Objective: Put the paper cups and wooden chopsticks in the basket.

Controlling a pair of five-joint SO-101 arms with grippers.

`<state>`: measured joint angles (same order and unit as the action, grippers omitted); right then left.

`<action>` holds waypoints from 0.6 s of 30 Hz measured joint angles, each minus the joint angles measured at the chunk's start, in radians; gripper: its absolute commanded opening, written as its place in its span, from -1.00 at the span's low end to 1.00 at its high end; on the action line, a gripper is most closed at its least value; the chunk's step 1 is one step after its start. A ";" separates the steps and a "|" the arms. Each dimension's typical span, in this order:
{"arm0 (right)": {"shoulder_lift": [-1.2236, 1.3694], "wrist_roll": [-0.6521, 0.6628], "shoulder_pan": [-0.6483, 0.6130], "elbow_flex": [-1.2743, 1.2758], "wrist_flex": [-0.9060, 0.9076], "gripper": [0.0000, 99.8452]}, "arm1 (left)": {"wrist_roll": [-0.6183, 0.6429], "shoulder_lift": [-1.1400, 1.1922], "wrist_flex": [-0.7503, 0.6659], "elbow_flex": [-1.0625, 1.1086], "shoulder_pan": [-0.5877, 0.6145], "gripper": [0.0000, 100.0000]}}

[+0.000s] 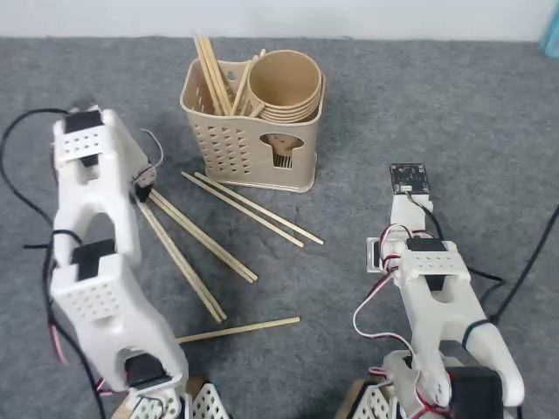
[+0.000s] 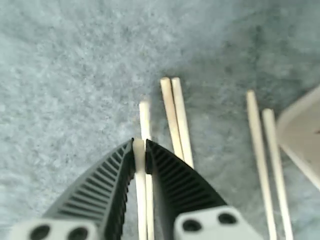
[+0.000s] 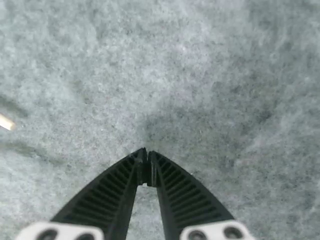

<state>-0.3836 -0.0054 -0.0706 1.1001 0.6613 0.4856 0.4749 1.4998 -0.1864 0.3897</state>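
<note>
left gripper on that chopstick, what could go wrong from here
1. The left gripper is shut on a chopstick near its end, so the long free part may sag or twist out when lifted.
2. Another pair of chopsticks lies close beside the gripper and could get dragged along.
3. The basket is crowded by the paper cups, so the stick may catch on the rim.

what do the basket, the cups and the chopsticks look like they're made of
Basket: looks like beige moulded plastic, smooth, with rows of small holes and a cut-out handle.
Cups: probably brown paper, matte, with thin rolled rims, nested in a stack.
Chopsticks: pale bare wood or bamboo by the look, matte and straight; the grain is too fine to see.
</note>
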 measured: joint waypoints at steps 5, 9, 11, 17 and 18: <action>0.000 0.000 0.003 0.000 0.000 -0.98 | 0.000 -0.114 0.006 0.000 0.000 -0.98; 0.000 0.000 0.000 0.000 0.000 -0.98 | 0.000 -0.178 0.006 0.000 0.000 -0.98; 0.000 0.000 0.000 0.000 0.000 -0.98 | 0.000 -0.213 0.008 -0.012 0.000 -0.98; 0.000 0.000 0.002 0.000 0.000 -0.98 | -0.018 -0.373 0.008 -0.129 0.000 -0.98; 0.000 0.000 0.002 0.000 0.000 -0.98 | -0.037 -0.400 0.008 -0.143 0.000 -0.98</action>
<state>-0.3836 -0.0054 -0.0690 1.1001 0.6613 0.4488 0.0744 1.5075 -0.3291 0.3897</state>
